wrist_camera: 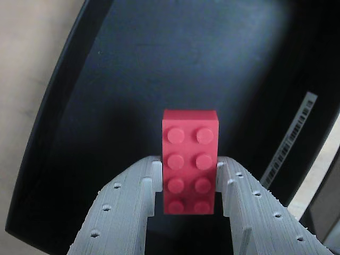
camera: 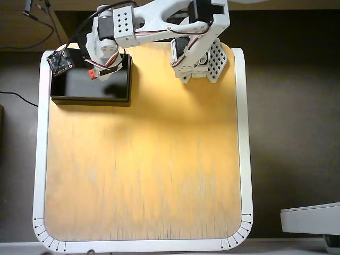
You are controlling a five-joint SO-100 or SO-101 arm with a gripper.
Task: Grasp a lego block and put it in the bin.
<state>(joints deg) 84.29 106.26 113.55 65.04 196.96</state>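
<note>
End effector (wrist_camera: 189, 178) is clamped on the lego block (wrist_camera: 189, 159), grey ribbed fingers (wrist_camera: 139, 196) pressing the two long sides of the brick in the wrist view. Block is red, two rows of studs facing the camera, four studs per row, far end sticking out past the fingertips. It's held above the bin (wrist_camera: 69, 106), not touching the floor as far as I can tell; dark floor of the tray fills most of the wrist view behind it, black wall curving down the left. A white barcode label (wrist_camera: 291, 138) shows at the right of the tray. Overhead view: the arm (camera: 159, 21) reaches from its base at the top of the tabletop (camera: 143, 159) over to the left, end effector (camera: 94, 73) sitting over the upper middle of the bin (camera: 90, 98), small red bit of the block (camera: 92, 74) just visible there. Bin sits at the top-left corner of the wood tabletop, white border around the board.
</note>
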